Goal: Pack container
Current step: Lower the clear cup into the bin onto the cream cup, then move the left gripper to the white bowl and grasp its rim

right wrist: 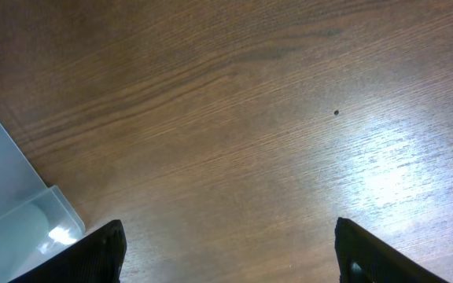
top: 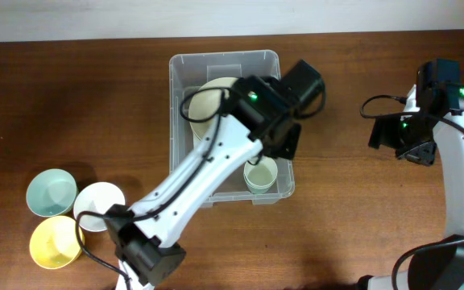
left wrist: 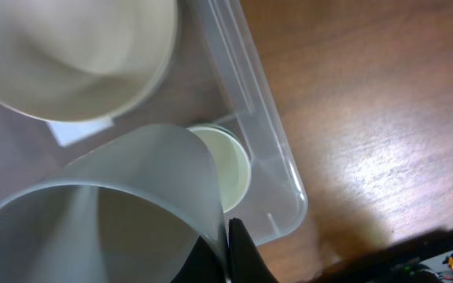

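Jaws of left gripper [top: 280, 138] pinched on a cup [left wrist: 101, 212], over container [top: 180, 97] near its right wall; those of right gripper [right wrist: 226, 251] spread wide above table [right wrist: 250, 118], well right of container.

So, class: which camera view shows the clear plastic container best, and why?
Overhead: the container shows its whole outline, though the left arm crosses it. Left wrist shows only one corner and wall close up; right wrist catches a sliver of corner at its edge.
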{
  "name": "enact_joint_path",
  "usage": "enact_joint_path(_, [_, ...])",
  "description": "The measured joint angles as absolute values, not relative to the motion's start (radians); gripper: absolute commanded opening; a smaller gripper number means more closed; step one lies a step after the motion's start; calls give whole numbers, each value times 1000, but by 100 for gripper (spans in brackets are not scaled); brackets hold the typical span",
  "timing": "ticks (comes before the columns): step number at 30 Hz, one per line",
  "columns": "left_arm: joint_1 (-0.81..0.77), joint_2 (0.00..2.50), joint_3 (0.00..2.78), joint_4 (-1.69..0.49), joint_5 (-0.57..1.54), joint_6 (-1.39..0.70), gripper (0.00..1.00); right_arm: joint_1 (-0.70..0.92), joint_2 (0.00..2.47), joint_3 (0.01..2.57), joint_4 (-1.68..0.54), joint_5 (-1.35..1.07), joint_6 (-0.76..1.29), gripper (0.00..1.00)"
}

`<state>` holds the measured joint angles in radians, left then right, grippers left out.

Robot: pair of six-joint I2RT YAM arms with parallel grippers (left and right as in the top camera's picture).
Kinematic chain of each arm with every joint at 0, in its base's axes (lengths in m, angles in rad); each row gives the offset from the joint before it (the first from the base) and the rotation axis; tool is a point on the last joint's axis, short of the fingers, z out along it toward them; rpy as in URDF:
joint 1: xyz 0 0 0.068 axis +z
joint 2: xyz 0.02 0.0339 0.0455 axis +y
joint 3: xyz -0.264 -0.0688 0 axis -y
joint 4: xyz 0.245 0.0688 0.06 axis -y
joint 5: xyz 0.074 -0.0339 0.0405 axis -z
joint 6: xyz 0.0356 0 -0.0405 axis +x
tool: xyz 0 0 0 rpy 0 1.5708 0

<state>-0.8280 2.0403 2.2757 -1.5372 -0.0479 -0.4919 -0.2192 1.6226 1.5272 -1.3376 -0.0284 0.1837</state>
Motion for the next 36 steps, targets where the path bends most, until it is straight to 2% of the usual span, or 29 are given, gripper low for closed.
enact_joint_path(7, [-850,2051,2132,-1469,-11,-503,1,-219,1623,1527,-1338,-28,184,80])
enact_joint_path(8, [-850,2051,2116,-1459,-9,-503,4,-219,1623,1527,-1338,-28,184,80])
enact_joint_path(9, [-850,2051,2105,-1453,-8,-504,25,-219,1623,1527,-1338,-28,184,80])
enact_joint_path(11, [-850,2052,2088,-1448,-6,-507,52,-219,1623,1527,-1338,-29,184,80])
enact_joint_path(14, [-850,2052,2086,-1446,-6,-513,62,-219,1623,1527,-1338,-28,184,80])
enact_joint_path(19, [-846,2052,2087,-1451,-7,-513,64,-219,1623,1527,-1338,-28,184,81])
enact_joint_path(25, [-786,2050,2177,-1560,-96,-513,66,-219,1623,1527,-1338,-28,184,81])
enact_joint_path(28, [-686,2015,2222,-1606,-138,-514,67,-219,1623,1527,-1338,-29,184,81])
enact_joint_path(36, [-258,1773,2193,-1681,-181,-518,70,-219,1623,1527,-1338,-28,184,81])
